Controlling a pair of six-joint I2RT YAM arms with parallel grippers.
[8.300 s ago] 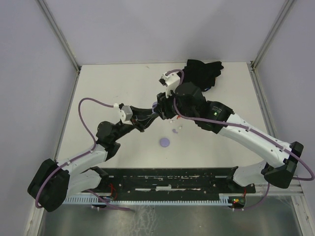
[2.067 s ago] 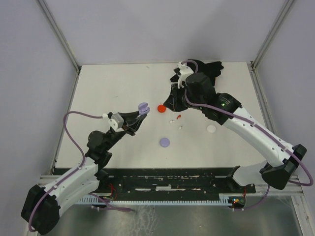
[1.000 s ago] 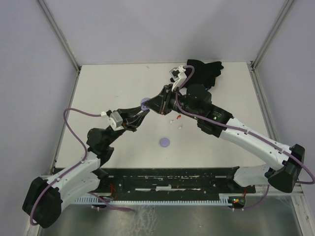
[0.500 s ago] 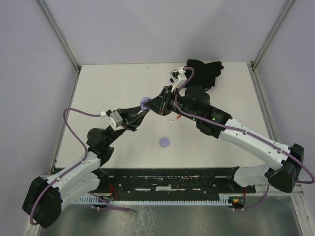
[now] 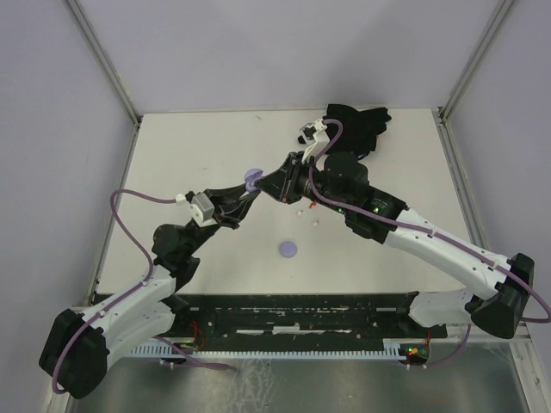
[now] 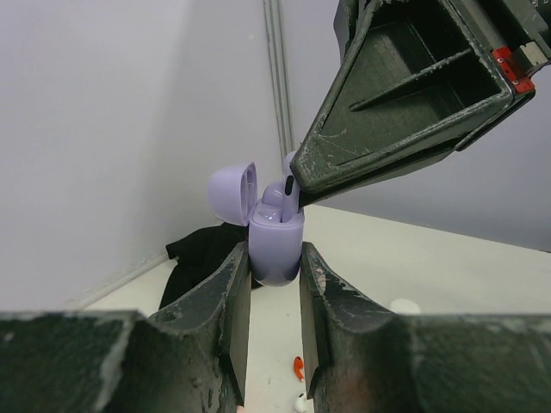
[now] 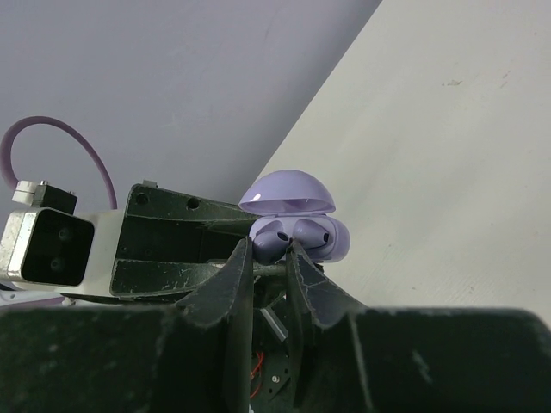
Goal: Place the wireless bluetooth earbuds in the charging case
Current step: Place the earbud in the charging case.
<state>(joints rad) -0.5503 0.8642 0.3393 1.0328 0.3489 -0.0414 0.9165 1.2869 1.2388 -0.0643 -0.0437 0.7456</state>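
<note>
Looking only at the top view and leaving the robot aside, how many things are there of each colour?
Lavender: 2, case and disc
White: 2, both buds
Red: 1, a bud
Black: 1, cloth
Total: 6

The charging case (image 6: 275, 249) is lavender all over, lid included. The earbud (image 6: 289, 194) at its mouth is the same lavender with a black oval tip. The left tool (image 6: 275, 258) and right tool (image 7: 269, 251) are matt black, scuffed whitish-grey along the edges. The desk (image 5: 198, 155) is off-white. The disc (image 5: 288, 249) is lavender, a small loose bud (image 6: 298, 367) is red, the cloth (image 5: 357, 125) is black, and the cable (image 7: 60, 120) is purple.
</note>
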